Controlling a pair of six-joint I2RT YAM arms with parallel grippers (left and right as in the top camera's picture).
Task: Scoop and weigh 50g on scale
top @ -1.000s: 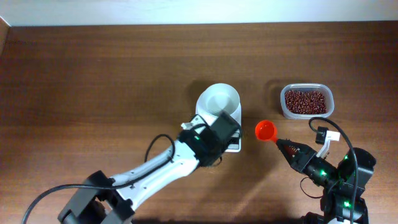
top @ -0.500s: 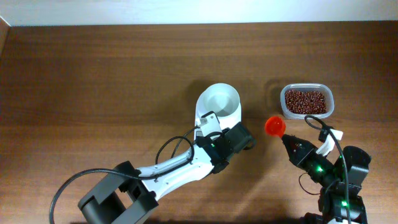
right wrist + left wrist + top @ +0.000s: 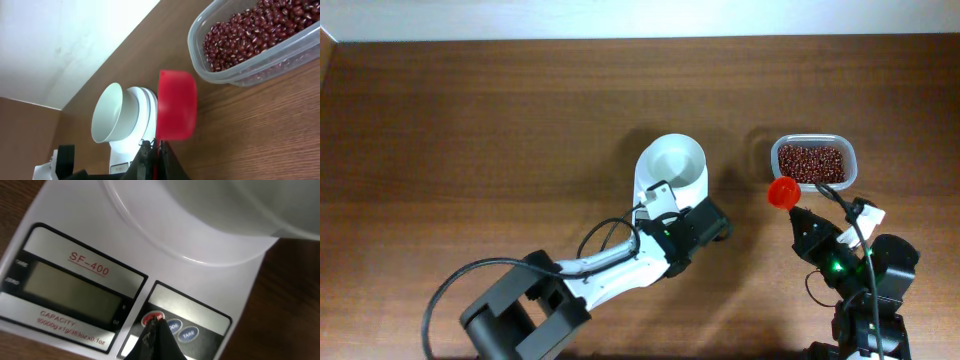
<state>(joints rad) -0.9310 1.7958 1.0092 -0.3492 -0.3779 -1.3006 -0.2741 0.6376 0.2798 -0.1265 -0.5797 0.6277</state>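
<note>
Evidently the set-up step is running: waking or zeroing the scale [image 3: 210,275] before any beans go in. The scale is sitting near the middle of the bench [image 3: 470,120], with the white bowl [image 3: 672,163] resting on its platform and looking empty. The left gripper [image 3: 157,332] is reaching over the scale's front edge, its jaws clenched on nothing and forming a single point. That point is touching the red button [image 3: 153,317] beside the blue buttons [image 3: 189,334]. The display [image 3: 75,287] is showing no digits, so I judge the press is only just landing, or not yet registering.

The right gripper [image 3: 807,222] is holding the red scoop [image 3: 782,191] by its handle, jaws clamped on it. It is hovering the cup just beside the near left corner of the tub [image 3: 852,165] of beans [image 3: 250,30], well apart from the bowl. From above the cup is looking empty.

Next, the display needs to be reading zero with the bowl aboard — then the left gripper should be backing clear so it is adding no weight. The scoop is calling for a tip down into the beans, a shallow drag and a level carry across to the bowl — with small pours near the target.
</note>
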